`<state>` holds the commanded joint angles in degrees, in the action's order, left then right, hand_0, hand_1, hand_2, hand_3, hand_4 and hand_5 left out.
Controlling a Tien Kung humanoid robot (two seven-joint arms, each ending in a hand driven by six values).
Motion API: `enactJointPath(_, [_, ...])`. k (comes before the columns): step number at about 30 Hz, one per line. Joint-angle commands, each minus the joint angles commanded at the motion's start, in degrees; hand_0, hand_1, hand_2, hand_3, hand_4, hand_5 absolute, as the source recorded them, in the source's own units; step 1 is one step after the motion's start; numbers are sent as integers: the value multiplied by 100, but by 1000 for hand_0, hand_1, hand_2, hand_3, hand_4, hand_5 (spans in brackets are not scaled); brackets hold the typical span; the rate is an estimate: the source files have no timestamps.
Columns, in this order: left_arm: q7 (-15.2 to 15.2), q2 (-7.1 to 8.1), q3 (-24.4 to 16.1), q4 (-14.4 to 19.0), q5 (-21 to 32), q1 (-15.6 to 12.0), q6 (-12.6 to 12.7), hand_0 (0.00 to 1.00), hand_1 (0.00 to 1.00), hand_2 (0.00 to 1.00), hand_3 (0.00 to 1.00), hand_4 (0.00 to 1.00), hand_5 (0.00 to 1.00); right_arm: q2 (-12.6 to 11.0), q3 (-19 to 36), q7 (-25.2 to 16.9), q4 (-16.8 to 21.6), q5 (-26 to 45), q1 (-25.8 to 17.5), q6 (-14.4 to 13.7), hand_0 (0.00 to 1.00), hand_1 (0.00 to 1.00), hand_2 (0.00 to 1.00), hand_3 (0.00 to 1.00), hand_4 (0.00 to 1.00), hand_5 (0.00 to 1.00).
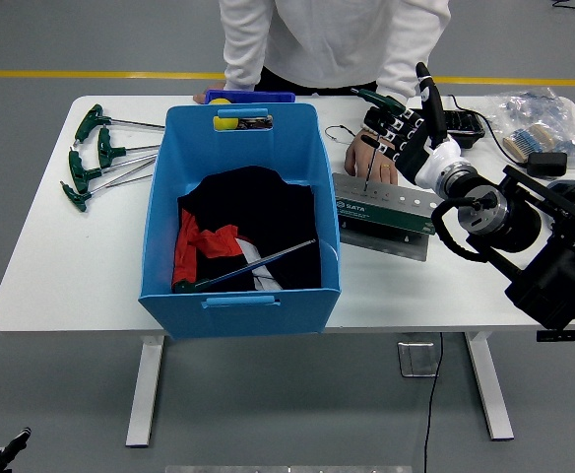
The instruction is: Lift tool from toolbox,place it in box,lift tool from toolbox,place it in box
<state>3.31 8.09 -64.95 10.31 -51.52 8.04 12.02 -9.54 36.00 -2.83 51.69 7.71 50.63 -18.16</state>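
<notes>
A grey toolbox rack (384, 209) lies on the white table right of the blue box (240, 286). A green T-handle tool (374, 98) stands in it, its thin shaft slanting down into the rack. My right hand (403, 130) has that handle lying across its spread fingers, thumb pointing up. A person's hand (369, 158) rests on the rack's far edge by the shaft. Inside the blue box lie black cloth, a red item and one long tool (260, 260). The left hand is just in sight at the bottom left.
Several green T-handle wrenches (95, 154) lie at the table's left end. A dark blue case (250, 96) and a yellow ball (226, 120) sit behind the box. A black tray (462, 124), a plastic bag (532, 123) and a small black block (546, 163) crowd the right rear.
</notes>
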Motion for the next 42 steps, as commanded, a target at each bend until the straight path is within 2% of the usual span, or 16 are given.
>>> enactJointPath(16, [0,-8,-12,0,-5,-18,0,858,874,885,679,682,664,-150,201,-40,320,-46,-113,-48,672,666,748,801,998,830])
enactJointPath(34, [1,-21,-18,0,-7,-34,0,857,874,885,680,683,665,-170,309,-97,681,7,-146,-130,690,679,753,796,998,827])
enactJointPath(42, [-3,-17,-26,0,-11,-44,3,857,874,885,679,683,665,-199,275,-90,1123,-104,-123,-192,690,682,752,793,998,826])
